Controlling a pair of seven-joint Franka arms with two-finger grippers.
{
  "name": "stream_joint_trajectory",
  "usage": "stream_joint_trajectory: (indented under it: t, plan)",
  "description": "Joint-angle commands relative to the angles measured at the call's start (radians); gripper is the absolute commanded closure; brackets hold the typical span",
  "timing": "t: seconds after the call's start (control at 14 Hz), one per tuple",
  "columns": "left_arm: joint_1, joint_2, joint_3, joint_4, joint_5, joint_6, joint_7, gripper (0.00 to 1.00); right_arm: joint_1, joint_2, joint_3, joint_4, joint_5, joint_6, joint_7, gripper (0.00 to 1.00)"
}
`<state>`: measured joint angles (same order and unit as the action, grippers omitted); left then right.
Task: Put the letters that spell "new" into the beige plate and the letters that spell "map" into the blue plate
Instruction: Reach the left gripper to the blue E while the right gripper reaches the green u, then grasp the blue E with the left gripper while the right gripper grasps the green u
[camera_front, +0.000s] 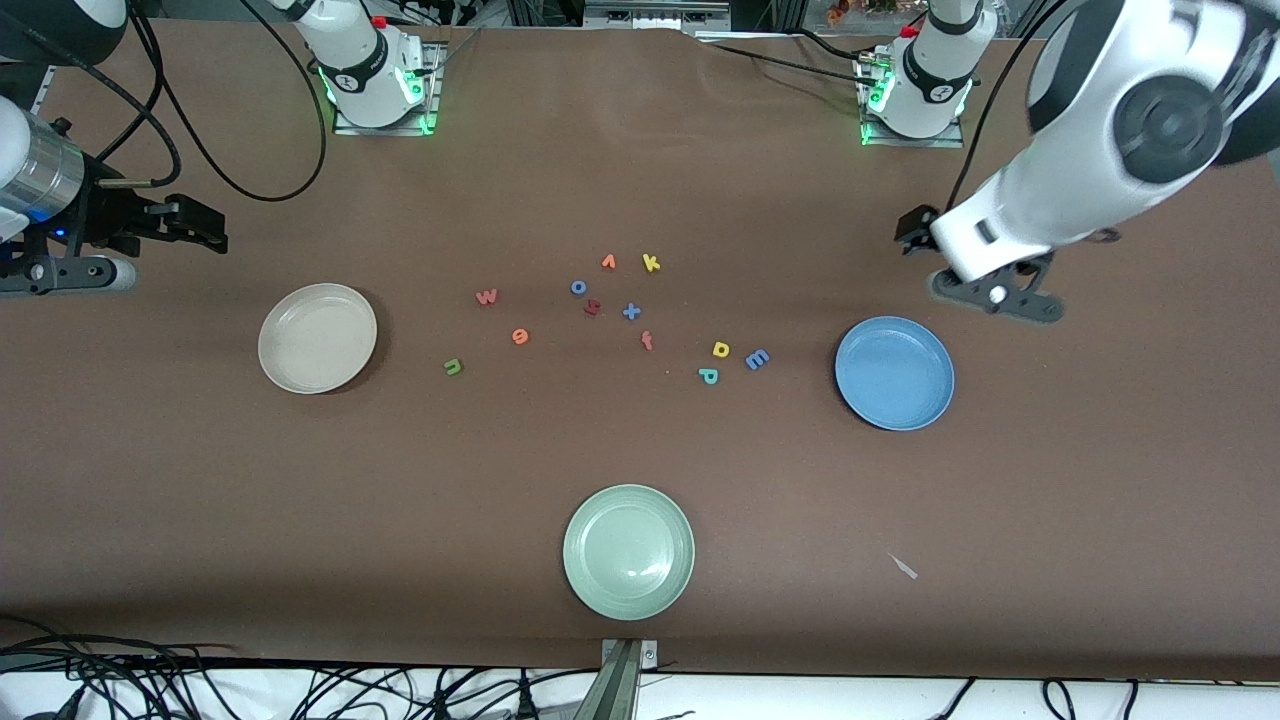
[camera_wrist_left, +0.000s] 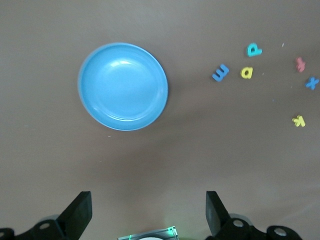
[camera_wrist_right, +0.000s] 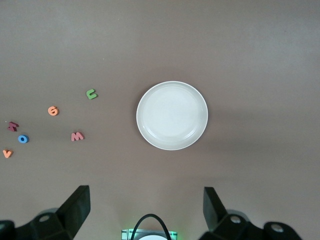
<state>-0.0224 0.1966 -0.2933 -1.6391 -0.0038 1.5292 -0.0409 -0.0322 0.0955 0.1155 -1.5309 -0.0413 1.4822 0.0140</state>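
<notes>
The beige plate (camera_front: 318, 338) lies toward the right arm's end, with the red-pink w (camera_front: 486, 296), orange e (camera_front: 520, 336) and green n (camera_front: 453, 367) loose on the table beside it. Toward the left arm's end lies the blue plate (camera_front: 894, 373), and the yellow a (camera_front: 721, 349), blue m (camera_front: 757, 359) and teal p (camera_front: 708, 376) are beside it. My left gripper (camera_wrist_left: 147, 205) hangs open and empty over bare table next to the blue plate (camera_wrist_left: 122, 86). My right gripper (camera_wrist_right: 145, 200) hangs open and empty next to the beige plate (camera_wrist_right: 172, 115).
A pale green plate (camera_front: 628, 551) sits nearer the front camera, mid-table. Other letters lie in the middle: blue o (camera_front: 578, 287), orange v (camera_front: 608, 262), yellow k (camera_front: 651, 263), a dark red letter (camera_front: 592, 307), blue x (camera_front: 631, 311), red f (camera_front: 647, 341).
</notes>
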Motion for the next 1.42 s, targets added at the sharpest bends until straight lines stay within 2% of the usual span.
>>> stream_joint_trajectory:
  t: [0.0, 0.14, 0.36, 0.57, 0.71, 0.78, 1.0, 1.14, 1.35]
  plan:
    - [0.001, 0.099, -0.058, 0.045, 0.002, -0.004, 0.03, 0.0, 0.0, -0.008, 0.0, -0.011, 0.02, 0.02, 0.0, 0.0]
    - [-0.007, 0.156, -0.098, 0.05, 0.01, 0.024, 0.03, 0.0, 0.006, 0.0, 0.004, -0.003, 0.017, 0.02, 0.0, 0.0]
    - [-0.042, 0.256, -0.101, 0.047, 0.018, 0.195, 0.032, 0.0, 0.041, 0.029, 0.004, -0.002, 0.015, 0.053, -0.003, 0.0]
    - [-0.088, 0.331, -0.101, 0.03, 0.054, 0.303, 0.154, 0.0, 0.112, 0.136, 0.003, 0.014, -0.005, 0.087, -0.035, 0.0]
    - [-0.123, 0.383, -0.101, 0.027, 0.149, 0.353, 0.165, 0.0, 0.158, 0.202, 0.003, 0.029, -0.014, 0.09, -0.028, 0.0]
    - [-0.14, 0.414, -0.101, 0.016, 0.192, 0.389, 0.164, 0.0, 0.173, 0.228, 0.003, 0.028, -0.012, 0.113, -0.022, 0.0]
    - [-0.145, 0.437, -0.101, -0.092, 0.2, 0.604, 0.164, 0.0, 0.221, 0.309, 0.003, 0.008, -0.008, 0.254, -0.02, 0.0]
    - [-0.14, 0.457, -0.099, -0.134, 0.202, 0.695, 0.164, 0.0, 0.238, 0.332, 0.003, -0.046, -0.011, 0.334, -0.02, 0.0]
    - [-0.145, 0.484, -0.099, -0.145, 0.243, 0.741, 0.162, 0.0, 0.241, 0.273, 0.003, -0.287, -0.015, 0.603, -0.022, 0.0]
